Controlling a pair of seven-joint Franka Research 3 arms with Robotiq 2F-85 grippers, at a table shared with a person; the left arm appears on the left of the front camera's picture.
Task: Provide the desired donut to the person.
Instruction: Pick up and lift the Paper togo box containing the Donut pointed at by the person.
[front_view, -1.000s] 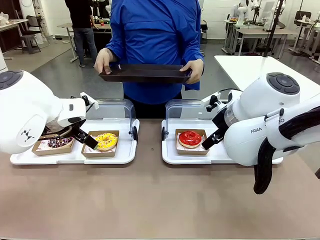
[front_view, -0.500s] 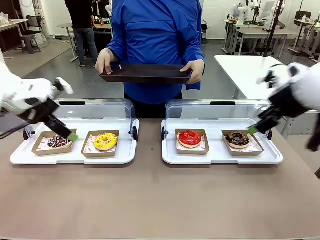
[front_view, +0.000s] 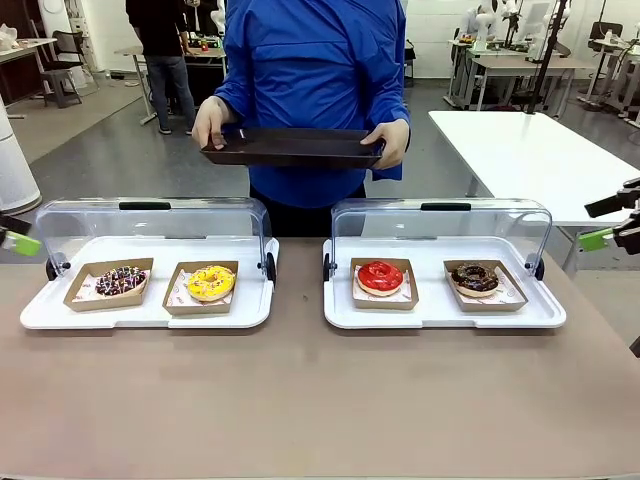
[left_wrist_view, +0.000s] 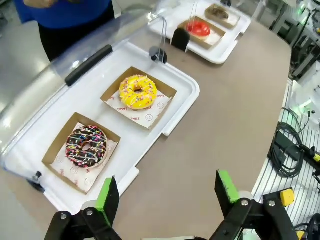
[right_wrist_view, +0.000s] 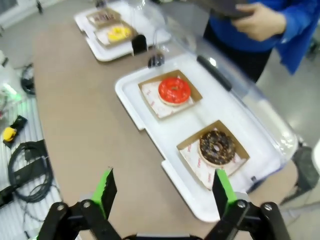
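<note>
The person (front_view: 310, 70) in a bright blue jacket stands at the far side and holds a dark tray (front_view: 290, 147) with both hands. Four donuts lie in cardboard boxes: sprinkled chocolate (front_view: 120, 281) and yellow (front_view: 210, 282) on the left, red (front_view: 380, 276) and chocolate (front_view: 475, 277) on the right. My left gripper (left_wrist_view: 167, 192) is open and empty, hovering above the table's left end, off to the side of the sprinkled donut (left_wrist_view: 86, 146). My right gripper (right_wrist_view: 164, 190) is open and empty too, above the right end near the chocolate donut (right_wrist_view: 216, 146).
Each pair of boxes sits on a white tray (front_view: 245, 310) (front_view: 340, 312) with a clear lid (front_view: 150, 220) (front_view: 440, 222) tipped open at the back. A white table (front_view: 530, 150) stands at the right. Cables (left_wrist_view: 290, 150) lie on the floor beside the table.
Both arms have pulled back from over the white trays, outward to the table's two ends, leaving all four donuts uncovered. The person still holds the dark tray.
</note>
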